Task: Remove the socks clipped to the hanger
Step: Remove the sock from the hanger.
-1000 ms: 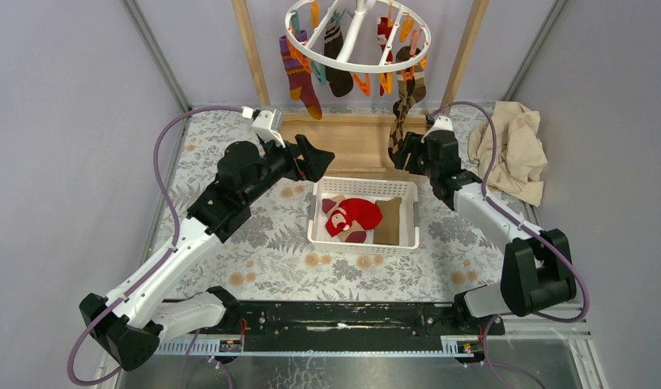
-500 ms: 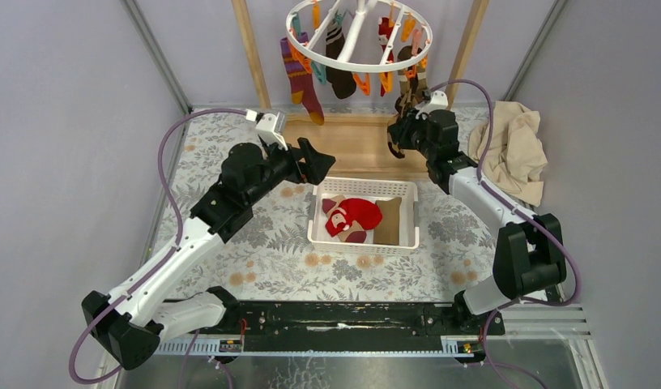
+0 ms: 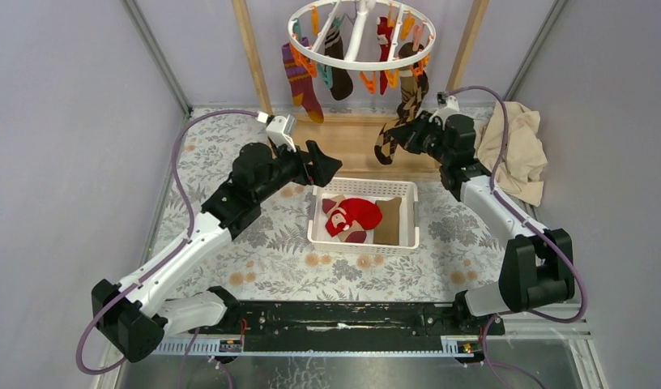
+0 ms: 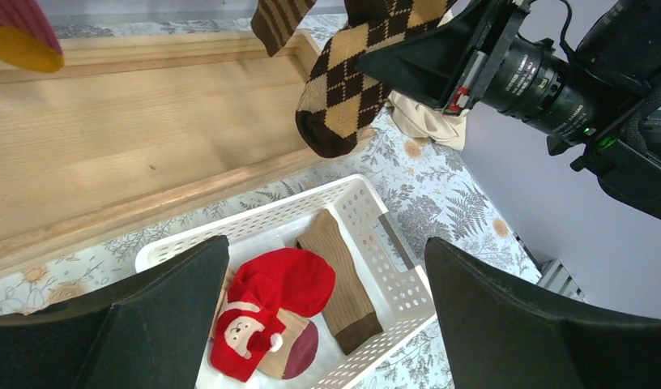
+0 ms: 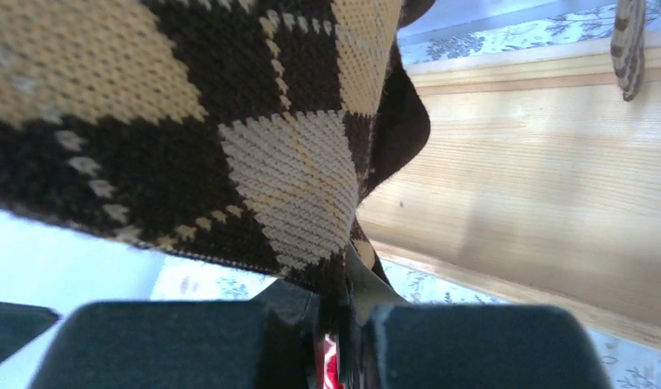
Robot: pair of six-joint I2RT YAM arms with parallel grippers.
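Note:
The white ring hanger (image 3: 358,36) hangs at the top with several socks clipped on: a purple-orange striped one (image 3: 299,77), a dark striped one (image 3: 337,69), a red one (image 3: 383,36). The brown argyle sock (image 3: 408,89) hangs from its right side, and my right gripper (image 3: 410,134) is shut on the sock's lower part, pulling its toe out to the left. In the right wrist view the argyle knit (image 5: 189,146) is pinched between my right gripper's (image 5: 347,324) jaws. My left gripper (image 3: 323,166) stands open and empty over the white basket (image 3: 319,219), left of the argyle toe (image 4: 343,97).
In the basket (image 4: 254,219) lie a red Santa sock (image 4: 270,300) and a tan sock (image 4: 339,275). A wooden base board (image 3: 351,138) and two rack posts (image 3: 250,53) stand behind it. A beige cloth (image 3: 513,150) is heaped at the right.
My right gripper rose to the argyle sock, shut on it and drew it sideways; the hanger ring shifted. My left arm crept slightly toward the basket, still open.

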